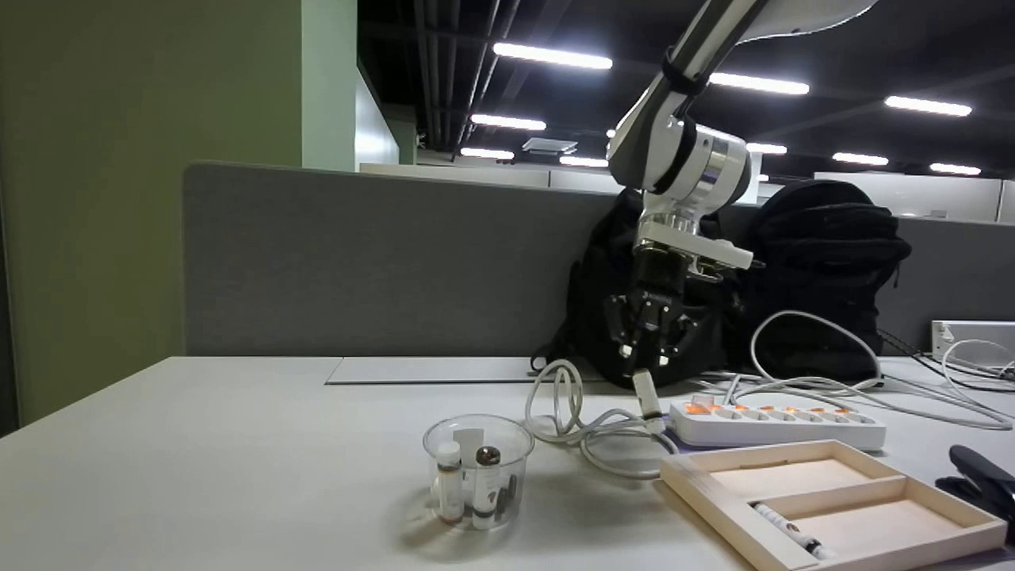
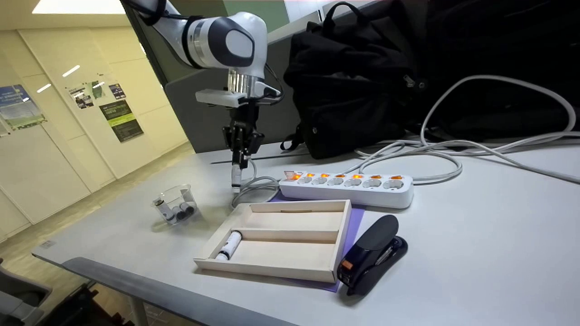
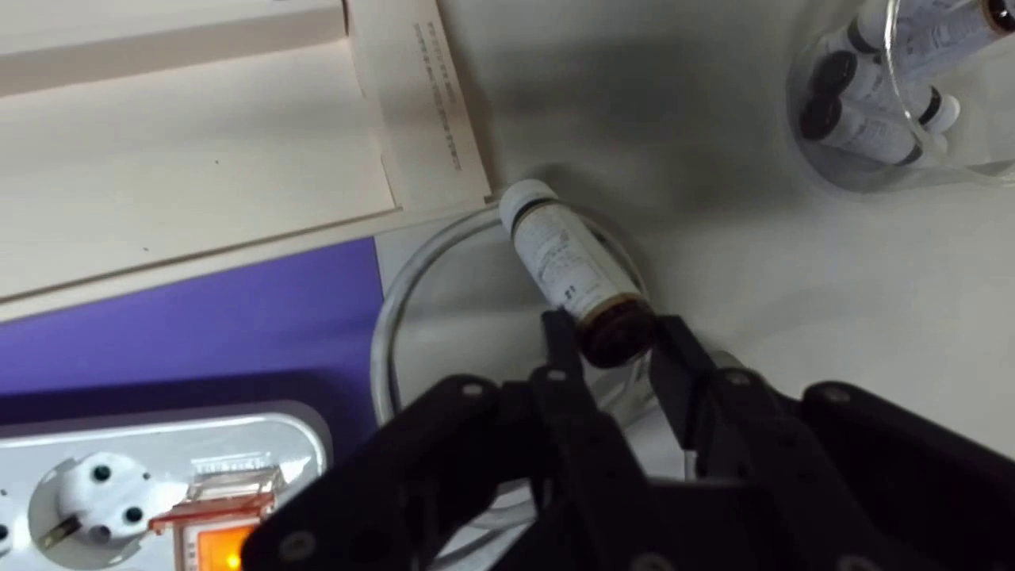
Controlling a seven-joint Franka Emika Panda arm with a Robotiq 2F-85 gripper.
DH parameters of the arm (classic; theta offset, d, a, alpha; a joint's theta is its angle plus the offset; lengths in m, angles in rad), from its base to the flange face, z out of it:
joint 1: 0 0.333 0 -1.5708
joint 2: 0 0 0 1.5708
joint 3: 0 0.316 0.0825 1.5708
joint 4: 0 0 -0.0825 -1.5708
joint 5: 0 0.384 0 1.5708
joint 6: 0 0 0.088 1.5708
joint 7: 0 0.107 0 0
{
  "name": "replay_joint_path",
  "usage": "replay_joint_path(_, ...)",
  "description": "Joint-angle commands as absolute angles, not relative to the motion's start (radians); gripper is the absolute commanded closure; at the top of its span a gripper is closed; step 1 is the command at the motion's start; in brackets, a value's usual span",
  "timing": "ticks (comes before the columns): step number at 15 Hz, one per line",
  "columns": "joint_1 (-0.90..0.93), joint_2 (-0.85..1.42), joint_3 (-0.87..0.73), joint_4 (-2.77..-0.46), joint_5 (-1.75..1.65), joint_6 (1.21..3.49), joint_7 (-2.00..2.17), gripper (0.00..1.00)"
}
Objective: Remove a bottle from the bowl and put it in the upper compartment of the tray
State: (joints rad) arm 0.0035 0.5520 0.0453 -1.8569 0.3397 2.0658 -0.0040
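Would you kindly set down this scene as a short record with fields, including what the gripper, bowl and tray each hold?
grasp: gripper closed on the held bottle, by its dark end
pose: tilted, white cap down, outside the tray
source: clear bowl holding several bottles, exact count uncertain
tray contents: one bottle lying in the compartment farther from the power strip
nearby: black stapler, purple sheet partly under the tray, black backpacks
status: held bottle not yet in the tray

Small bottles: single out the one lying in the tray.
The only bottle in the tray, on its side in the compartment farther from the power strip. A second bottle is in the gripper; the other bottles are in the clear bowl.
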Motion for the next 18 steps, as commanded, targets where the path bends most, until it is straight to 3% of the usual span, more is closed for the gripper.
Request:
replay_joint_path(1,0.003,0.567,0.019,-1.821,0.277,1.972,0.063,0.93)
replay_joint_path(18,-0.003,0.729,-0.018,-1.694,0.17,1.795,0.065,0.93)
